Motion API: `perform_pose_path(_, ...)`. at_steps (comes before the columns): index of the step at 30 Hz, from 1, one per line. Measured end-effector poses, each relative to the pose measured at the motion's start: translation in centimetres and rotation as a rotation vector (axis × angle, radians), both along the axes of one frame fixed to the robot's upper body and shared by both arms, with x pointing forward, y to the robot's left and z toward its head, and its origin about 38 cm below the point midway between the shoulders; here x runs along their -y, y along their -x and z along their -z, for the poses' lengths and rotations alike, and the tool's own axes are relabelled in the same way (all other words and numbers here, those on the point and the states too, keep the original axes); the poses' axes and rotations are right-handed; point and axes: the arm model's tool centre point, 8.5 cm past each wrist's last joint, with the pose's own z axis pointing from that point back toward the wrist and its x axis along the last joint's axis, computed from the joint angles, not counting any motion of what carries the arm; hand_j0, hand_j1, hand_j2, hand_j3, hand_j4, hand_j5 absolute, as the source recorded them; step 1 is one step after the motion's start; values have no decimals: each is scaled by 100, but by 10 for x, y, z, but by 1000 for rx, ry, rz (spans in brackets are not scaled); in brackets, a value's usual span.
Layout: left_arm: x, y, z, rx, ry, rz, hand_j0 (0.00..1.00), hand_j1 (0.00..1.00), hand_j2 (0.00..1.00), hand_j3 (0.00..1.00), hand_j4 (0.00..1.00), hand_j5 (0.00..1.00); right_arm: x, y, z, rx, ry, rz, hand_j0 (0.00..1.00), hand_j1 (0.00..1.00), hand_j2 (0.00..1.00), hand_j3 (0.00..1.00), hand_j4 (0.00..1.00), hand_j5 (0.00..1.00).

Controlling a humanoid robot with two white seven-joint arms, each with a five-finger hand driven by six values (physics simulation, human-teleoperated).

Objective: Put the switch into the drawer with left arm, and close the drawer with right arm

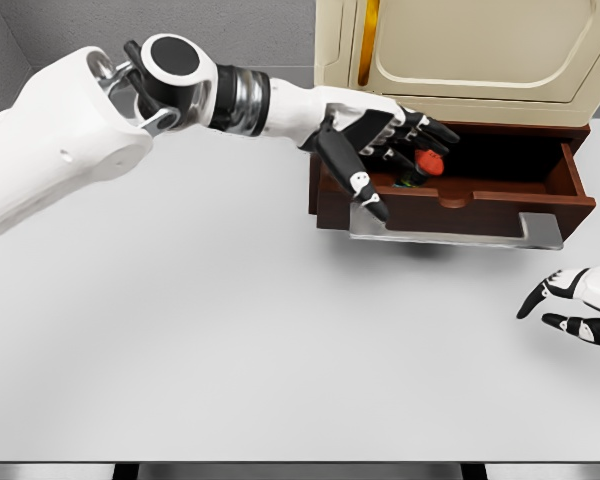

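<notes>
Left arm: white, jointed, it enters from the picture's left and reaches across the table to the open drawer.
Left hand point(385, 150): held over the drawer's left end, palm down, its dark fingers point(365, 185) spread; the thumb hangs in front of the drawer's front panel.
Left hand's hold: a small red thing sits just under the fingertips, and whether the fingers still touch it I cannot tell.
Switch point(431, 163): the small red piece with a green bit beside it, seen between the fingers, inside the drawer's cavity near its left half; whether it rests on the drawer floor is hidden.
Drawer point(500, 195): dark reddish-brown wood, pulled out toward the robot and standing open, with a notch cut in the top edge of its front panel.
Drawer underside: a grey metal plate point(460, 238) sticks out below the front panel and hangs just above the table.
Cabinet point(460, 55): cream-coloured body above and behind the drawer, with a yellow strip down its left part.
Right hand point(575, 305): low at the picture's right edge, resting just above the table, well apart from the drawer, its fingers loosely spread with nothing in them.
Table point(230, 340): pale grey top, carrying the cabinet at its far right.
</notes>
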Motion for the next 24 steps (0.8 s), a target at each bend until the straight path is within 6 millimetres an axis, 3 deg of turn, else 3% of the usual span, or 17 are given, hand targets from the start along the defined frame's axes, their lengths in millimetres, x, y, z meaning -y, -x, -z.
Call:
perform_pose_path(8, 15, 1, -14, 24, 12, 22, 100, 100, 100, 100, 100, 100, 0, 0, 0, 0, 1, -1, 52, 52, 52, 52, 52, 52)
perform_pose_path(12, -20, -4, -21, 41, 14, -27, 100, 100, 100, 100, 100, 100, 0, 0, 0, -2, 2, -1, 52, 52, 52, 52, 52, 52)
perform_pose_path(16, -49, -3, -15, 40, -3, -60, 100, 100, 100, 100, 100, 100, 0, 0, 0, -2, 2, -1, 53, 53, 53, 53, 53, 53)
perform_pose_path(24, -48, -5, 11, -1, -31, -77, 100, 100, 100, 100, 100, 100, 0, 0, 0, -2, 2, -1, 53, 53, 53, 53, 53, 53)
